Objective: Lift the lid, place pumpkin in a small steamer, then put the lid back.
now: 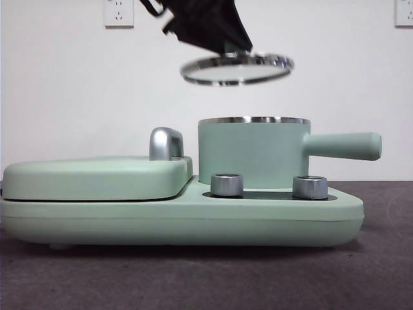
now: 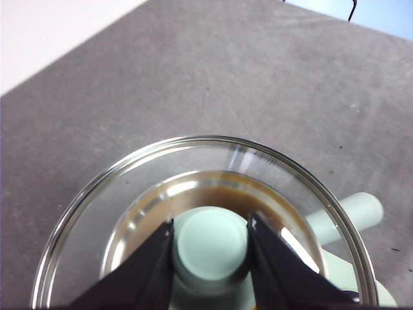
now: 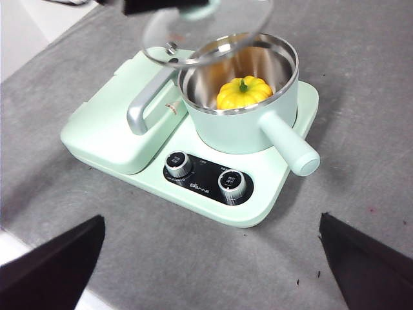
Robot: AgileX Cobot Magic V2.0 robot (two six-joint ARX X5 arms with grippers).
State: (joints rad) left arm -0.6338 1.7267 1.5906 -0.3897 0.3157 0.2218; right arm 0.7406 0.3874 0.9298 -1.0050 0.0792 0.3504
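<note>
Lid point(image 1: 237, 69) held above small steamer point(image 1: 253, 154), pumpkin point(image 3: 244, 93) inside.

White wall point(image 1: 77, 84), 2 wall sockets point(image 1: 119, 13), grey felt-like tabletop point(image 1: 193, 278).

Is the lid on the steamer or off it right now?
Off. The left gripper holds the lid in the air above the small steamer.

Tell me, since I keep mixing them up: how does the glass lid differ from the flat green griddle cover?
The round glass lid with steel rim is see-through; the flat mint-green griddle cover is opaque. The lid hangs tilted above the mint-green steamer pot, held in the left claw; the cover rests flat on its base. Both have mint-green parts.
</note>
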